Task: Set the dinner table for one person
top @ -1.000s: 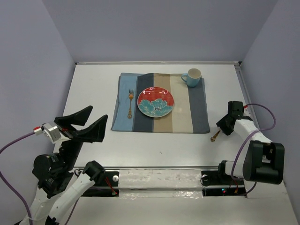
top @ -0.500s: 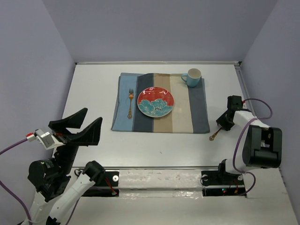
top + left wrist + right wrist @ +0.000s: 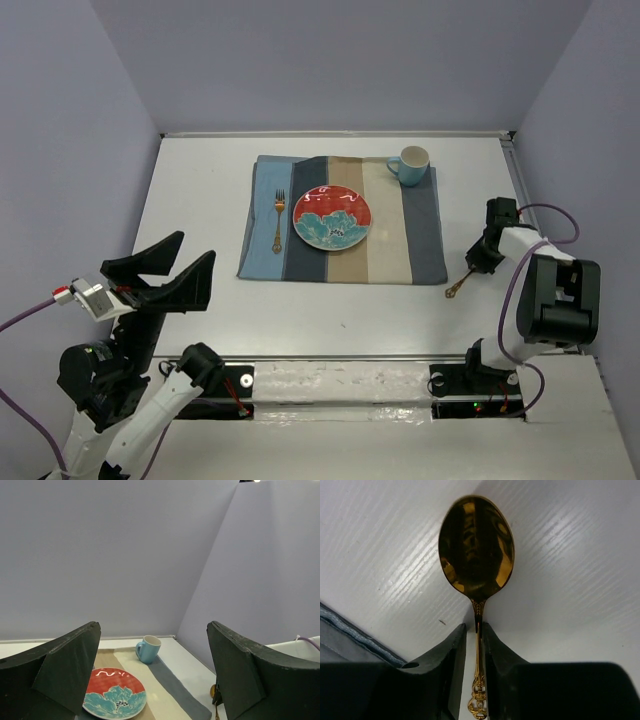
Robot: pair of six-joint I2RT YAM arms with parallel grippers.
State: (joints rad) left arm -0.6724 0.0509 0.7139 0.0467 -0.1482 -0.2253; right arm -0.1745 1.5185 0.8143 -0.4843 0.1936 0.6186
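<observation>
Right wrist view: the right gripper (image 3: 475, 630) is closing around the gold spoon's handle. Over the last second it has barely shifted, so the spoon remains off the placemat (image 3: 400, 235); placing it is outstanding. The left gripper (image 3: 196, 250), spread wide and empty, has stayed at about the same height. The dinner table (image 3: 200, 200) lies beneath everything: white, matte, faintly grained.

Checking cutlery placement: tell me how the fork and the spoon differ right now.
The fork lies free on the placemat, left of the plate; the spoon is off the mat, on the bare dinner table. Nothing touches the fork; the right gripper is closing around the spoon's handle. Both are gold.
</observation>
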